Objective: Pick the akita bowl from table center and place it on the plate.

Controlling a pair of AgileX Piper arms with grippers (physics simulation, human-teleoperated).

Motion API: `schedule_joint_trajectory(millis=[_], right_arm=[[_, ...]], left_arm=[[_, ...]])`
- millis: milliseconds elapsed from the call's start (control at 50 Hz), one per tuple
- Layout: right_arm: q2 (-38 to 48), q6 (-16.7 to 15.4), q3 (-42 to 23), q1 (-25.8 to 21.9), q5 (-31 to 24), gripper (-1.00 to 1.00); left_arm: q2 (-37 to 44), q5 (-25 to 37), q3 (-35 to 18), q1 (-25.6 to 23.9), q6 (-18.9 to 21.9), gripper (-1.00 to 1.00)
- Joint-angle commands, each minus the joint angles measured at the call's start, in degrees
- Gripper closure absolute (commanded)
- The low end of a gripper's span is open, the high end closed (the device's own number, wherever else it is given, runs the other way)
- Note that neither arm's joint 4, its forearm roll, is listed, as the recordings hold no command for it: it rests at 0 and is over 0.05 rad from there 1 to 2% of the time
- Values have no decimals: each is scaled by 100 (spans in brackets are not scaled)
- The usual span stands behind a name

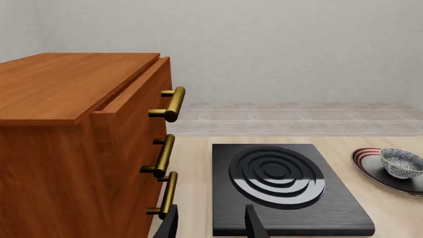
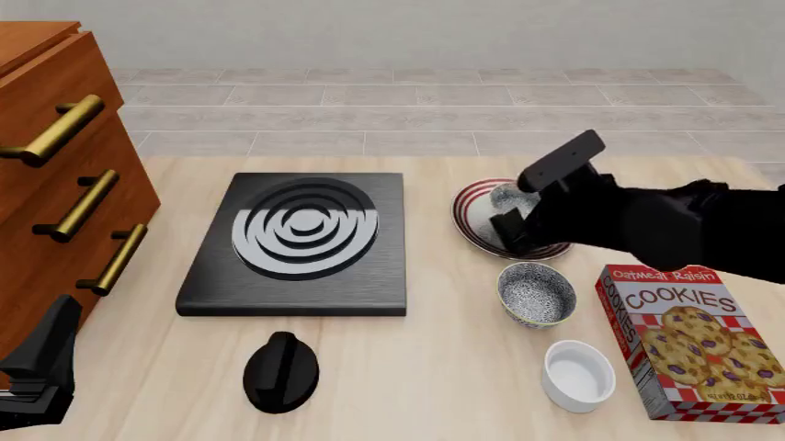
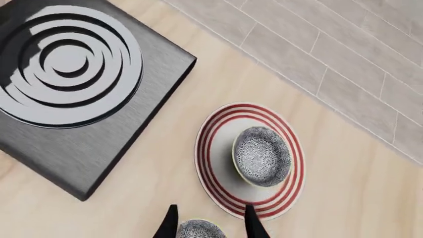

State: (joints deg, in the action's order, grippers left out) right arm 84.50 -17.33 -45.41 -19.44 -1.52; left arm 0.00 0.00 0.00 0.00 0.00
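The akita bowl, speckled grey-white inside, sits upright on the red-striped plate, off-centre toward one side. In the front view the bowl and plate are partly hidden behind my right gripper, which hovers above the plate's near edge. That right gripper is open and holds nothing. The left wrist view catches the bowl on the plate at its edge. My left gripper is open and empty, low at the table's near left corner.
A second speckled bowl stands just in front of the plate, showing between the right fingertips. A plain white bowl and cookies box are at front right. Black stove slab, black knob, wooden drawer cabinet at left.
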Motion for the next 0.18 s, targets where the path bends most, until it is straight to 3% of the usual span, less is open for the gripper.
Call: schedule_joint_trajectory(millis=[20,140,180], right_arm=[[-748,259,772,-22,523,-100],[-1283,300,1102,-71,783,-100],[-1580,547,1344,-68,915,-100]], left_arm=[[0,0,0,0,0,-100],[0,0,0,0,0,-100],[0,0,0,0,0,-100]])
